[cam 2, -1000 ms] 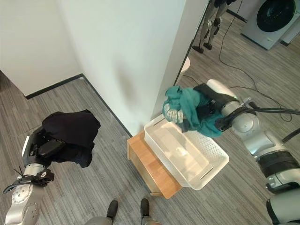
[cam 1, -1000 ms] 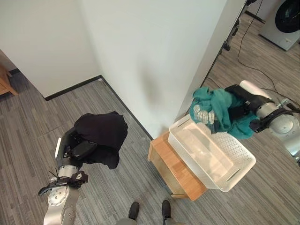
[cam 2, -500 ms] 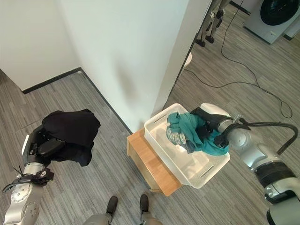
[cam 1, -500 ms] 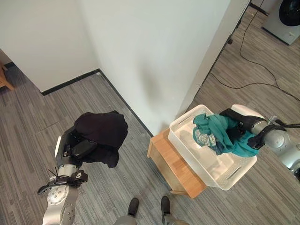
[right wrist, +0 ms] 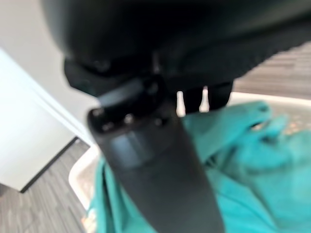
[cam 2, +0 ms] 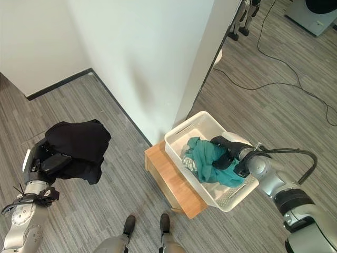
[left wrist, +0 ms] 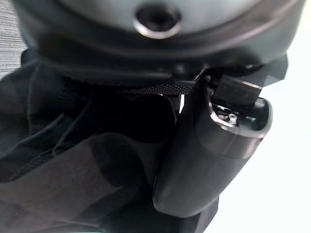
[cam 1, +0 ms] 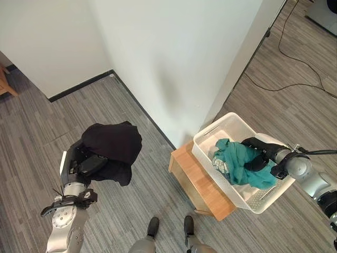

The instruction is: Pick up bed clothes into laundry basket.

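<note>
Teal cloth (cam 1: 239, 167) has dropped into basket (cam 1: 211, 136) w/ right hand (cam 1: 257, 158); we're still gripping it, so open fully, lift clear. Left hand (cam 1: 88, 166) is clutching black cloth (cam 1: 111, 142).

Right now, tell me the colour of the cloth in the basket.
Teal cloth, with a paler patterned patch at one edge; clearest in the left eye view.

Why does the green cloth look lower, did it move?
Yes. The green cloth has come down into the white basket. Before, the right hand held it above the basket's far rim; now it lies inside the walls.
</note>
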